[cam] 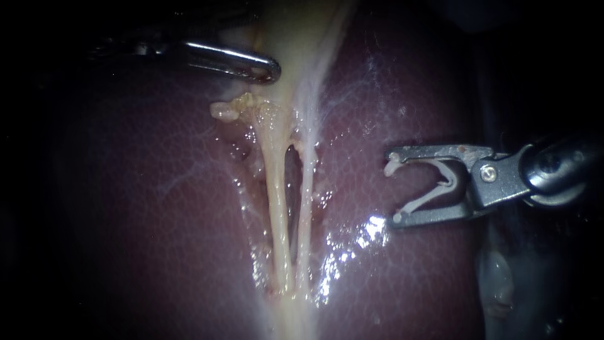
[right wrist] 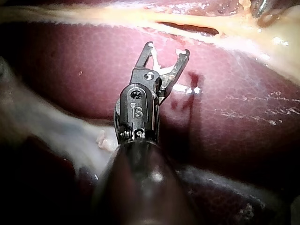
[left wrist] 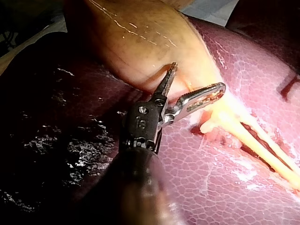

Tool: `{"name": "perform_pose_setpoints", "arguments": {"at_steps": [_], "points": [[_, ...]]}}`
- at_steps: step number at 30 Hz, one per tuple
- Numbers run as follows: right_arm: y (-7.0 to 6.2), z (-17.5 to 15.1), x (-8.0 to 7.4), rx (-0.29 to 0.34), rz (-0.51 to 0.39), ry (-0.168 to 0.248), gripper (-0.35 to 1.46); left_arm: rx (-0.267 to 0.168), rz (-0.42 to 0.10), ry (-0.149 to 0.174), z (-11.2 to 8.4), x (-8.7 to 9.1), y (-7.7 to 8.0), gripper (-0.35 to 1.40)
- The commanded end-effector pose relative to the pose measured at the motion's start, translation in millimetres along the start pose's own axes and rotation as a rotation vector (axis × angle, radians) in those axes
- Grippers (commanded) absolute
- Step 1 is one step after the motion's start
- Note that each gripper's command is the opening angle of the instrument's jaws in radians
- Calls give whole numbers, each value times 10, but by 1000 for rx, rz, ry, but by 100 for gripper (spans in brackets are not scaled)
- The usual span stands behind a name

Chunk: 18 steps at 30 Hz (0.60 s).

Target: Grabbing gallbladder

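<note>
The pale yellow gallbladder (cam: 302, 31) hangs at the top centre, and two thin tubes (cam: 277, 189) run down from it over the dark red liver (cam: 157, 208). My left instrument (cam: 274, 69) comes in from the upper left, its tip against the gallbladder's lower edge. In the left wrist view its jaws (left wrist: 197, 77) stand open: one presses the gallbladder (left wrist: 140, 37), and the other lies above the pale tissue where the tubes (left wrist: 267, 145) begin. My right instrument (cam: 393, 189) hovers right of the tubes, holding a white clip (cam: 434, 186) between its spread jaws.
Glistening raw tissue lines both sides of the tubes. In the right wrist view the right instrument (right wrist: 168, 49) with its clip (right wrist: 164, 58) sits over bare liver (right wrist: 93, 70), short of the tubes (right wrist: 140, 18). Pale fatty tissue (right wrist: 56, 131) lies beside its shaft.
</note>
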Motion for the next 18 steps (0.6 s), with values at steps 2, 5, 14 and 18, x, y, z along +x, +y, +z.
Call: {"name": "perform_pose_setpoints", "arguments": {"at_steps": [2,5,14,18], "points": [[0,0,0,0,0,0,50,4,1,0,-1,0,-1,84],[0,0,0,0,0,0,50,12,1,-1,-6,0,-5,86],[0,0,0,0,0,0,50,33,5,-1,-32,-1,-35,88],[0,0,0,0,0,0,50,54,9,-3,-40,2,-52,89]]}}
